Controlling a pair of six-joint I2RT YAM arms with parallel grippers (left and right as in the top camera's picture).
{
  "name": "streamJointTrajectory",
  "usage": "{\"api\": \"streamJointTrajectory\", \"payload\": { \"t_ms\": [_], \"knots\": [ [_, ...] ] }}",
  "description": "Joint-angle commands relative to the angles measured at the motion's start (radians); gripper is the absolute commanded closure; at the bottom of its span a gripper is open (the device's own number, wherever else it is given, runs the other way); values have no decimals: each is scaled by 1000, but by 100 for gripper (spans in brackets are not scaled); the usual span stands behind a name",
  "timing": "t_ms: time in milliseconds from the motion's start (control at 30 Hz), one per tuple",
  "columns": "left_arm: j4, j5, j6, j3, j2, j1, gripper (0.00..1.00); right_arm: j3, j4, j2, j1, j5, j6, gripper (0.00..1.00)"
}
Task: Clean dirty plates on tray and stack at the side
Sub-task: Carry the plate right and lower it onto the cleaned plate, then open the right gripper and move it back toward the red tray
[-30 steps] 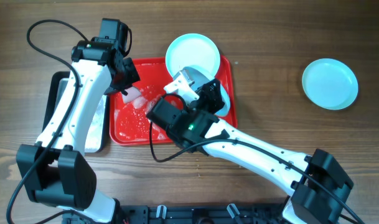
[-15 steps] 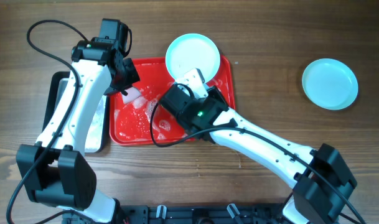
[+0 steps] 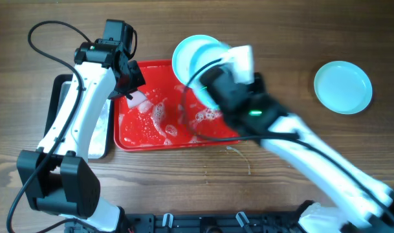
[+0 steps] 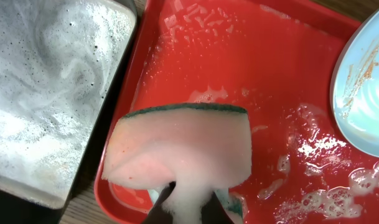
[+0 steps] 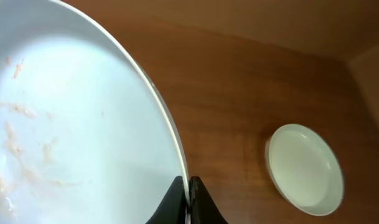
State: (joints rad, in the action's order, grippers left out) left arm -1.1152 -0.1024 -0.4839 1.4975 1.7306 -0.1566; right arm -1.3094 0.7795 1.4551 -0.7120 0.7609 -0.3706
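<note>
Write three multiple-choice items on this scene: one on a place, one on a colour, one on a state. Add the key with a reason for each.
1. Where does the clean pale turquoise round plate lie?
A. On the wooden table, right of the red rectangular plastic tray
B. In the middle of the red tray
C. Stacked on another plate

2. What colour is the thin scouring layer on the white sponge?
A. Yellow
B. Dark green
C. Blue

3. How do the fingers of the right gripper stand?
A. Wide open over bare wood
B. Shut on the sponge
C. Shut on the rim of the streaked pale turquoise plate

Key: 1 A, since the overhead view shows it alone on the wood. 2 B, since the left wrist view shows a green band along the sponge's edge. 3 C, since the right wrist view shows the fingers pinching the rim.
</note>
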Motion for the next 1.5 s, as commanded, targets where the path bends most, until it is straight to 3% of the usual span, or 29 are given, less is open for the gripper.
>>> {"api": "streamJointTrajectory", "payload": {
  "t_ms": [0,300,500,933,1467],
  "knots": [
    [0,5,5,10,-8,3,96,-5,3,-89,153,-315,2,96],
    [-1,5,5,10,-8,3,96,-5,13,-89,617,-900,39,96],
    [-1,5,5,10,-8,3,96,-5,14,-71,886,-1052,56,96],
    [-1,5,5,10,-8,3,96,-5,-62,177,1243,-1017,-33,96],
    [-1,5,5,10,-8,3,96,-5,-197,513,1379,-906,-77,96]
  ]
}}
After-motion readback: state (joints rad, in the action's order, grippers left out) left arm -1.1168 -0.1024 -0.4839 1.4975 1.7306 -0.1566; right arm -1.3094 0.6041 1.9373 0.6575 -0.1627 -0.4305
